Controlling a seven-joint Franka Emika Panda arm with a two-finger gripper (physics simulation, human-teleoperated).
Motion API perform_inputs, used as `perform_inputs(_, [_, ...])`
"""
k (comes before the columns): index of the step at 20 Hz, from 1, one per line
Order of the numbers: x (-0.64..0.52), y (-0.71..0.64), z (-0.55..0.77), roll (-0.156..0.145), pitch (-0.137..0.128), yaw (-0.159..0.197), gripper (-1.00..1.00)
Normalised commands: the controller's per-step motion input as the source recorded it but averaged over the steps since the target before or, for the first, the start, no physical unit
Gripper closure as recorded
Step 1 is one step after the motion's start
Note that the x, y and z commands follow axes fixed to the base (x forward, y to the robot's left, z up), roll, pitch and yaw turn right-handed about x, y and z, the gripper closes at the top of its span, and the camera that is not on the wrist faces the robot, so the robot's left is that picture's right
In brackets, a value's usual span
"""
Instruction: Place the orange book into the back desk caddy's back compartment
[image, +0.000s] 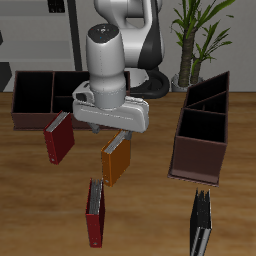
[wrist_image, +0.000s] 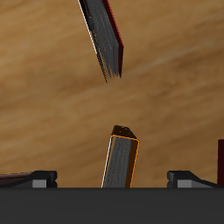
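The back desk caddy (image: 40, 95) is sitting farthest over at the table's rear, a long low box of dark reddish-brown, matte, with black-lined rectangular cells; part of it is being hidden by the arm. Just in front of it a dark-red book (image: 59, 137) is standing upright on the warm, streaky wood-grain table (image: 150, 215), its pale page edge showing as a thin strip. Nearer the front edge a second dark-red book (image: 95, 213) is standing too, slim and hard-cornered.

Above the middle, the gripper (image: 116, 132) is hanging from the smooth white and grey arm, its blocky pale housing spreading over the orange book (image: 116, 158). The book is a small bright-orange hardcover, glossy, with a pale page block; it is sitting directly under the fingers, tilted a little, standing on the table. In the wrist view the orange book (wrist_image: 121, 157) is running up between the two dark finger bases, which are standing well apart from its covers, so the fingers are not pinching it.

Farther on, a black book (image: 201, 225) is standing near the front edge, thin and dark. Behind it the second caddy (image: 200, 135) is showing end-on, narrow and tall, the same brown with black compartments.
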Motion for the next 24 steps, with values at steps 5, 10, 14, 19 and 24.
perform_inputs(5, [0.04, -0.1, -0.25, -0.011, 0.004, -0.017, -1.0])
perform_inputs(10, [-0.06, 0.0, -0.23, 0.016, 0.009, -0.036, -1.0])
perform_inputs(14, [-0.05, -0.04, -0.3, -0.002, -0.008, -0.018, -1.0])
perform_inputs(19, [-0.01, -0.03, -0.29, -0.015, 0.021, -0.044, -1.0])
perform_inputs(24, [-0.04, 0.09, -0.21, 0.008, 0.021, 0.002, 1.0])
